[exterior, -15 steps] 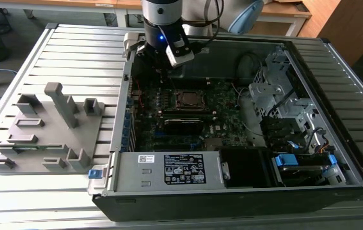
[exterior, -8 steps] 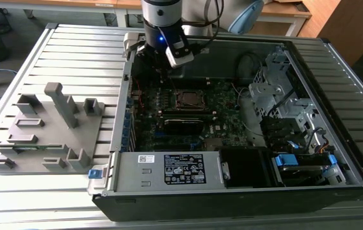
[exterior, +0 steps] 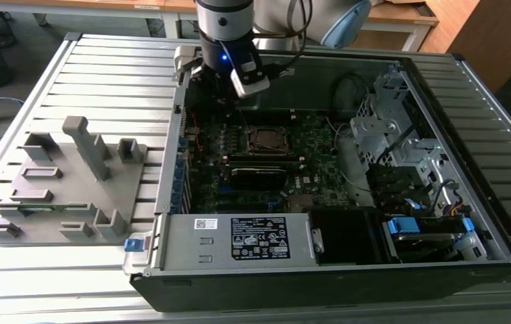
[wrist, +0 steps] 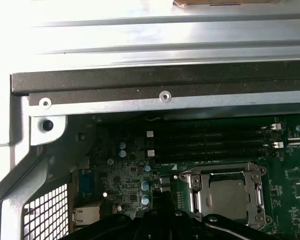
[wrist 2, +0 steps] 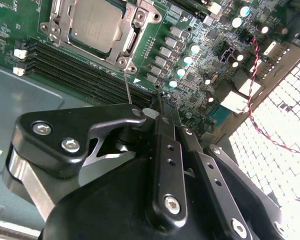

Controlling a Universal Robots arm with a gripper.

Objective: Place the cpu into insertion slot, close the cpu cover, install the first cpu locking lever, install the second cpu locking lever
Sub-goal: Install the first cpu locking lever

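**Over the open case, jaws pinched shut beside the socket**

Seen from the exterior view, the arm [exterior: 228,27] leans in over the far edge of the open computer case [exterior: 471,135], which sits on a slatted tabletop [exterior: 102,74]. The cpu [exterior: 267,140] lies in the insertion slot [exterior: 248,144] on the green board, near the arm's tip. The jaws are hard to make out against the dark interior.

In the second wrist view the jaws are pressed together, tips meeting, with nothing visible between them. They hang above the board just past the memory slots [wrist 2: 75,70]. The cpu cover [wrist 2: 131,40] lies flat around the cpu, and both are cut off at the picture's edge. A thin locking lever [wrist 2: 127,85] sticks out from the socket's corner to just beside the tips. I cannot tell whether it touches them.

In the first wrist view the shut tips sit beside the socket, apart from the cover.
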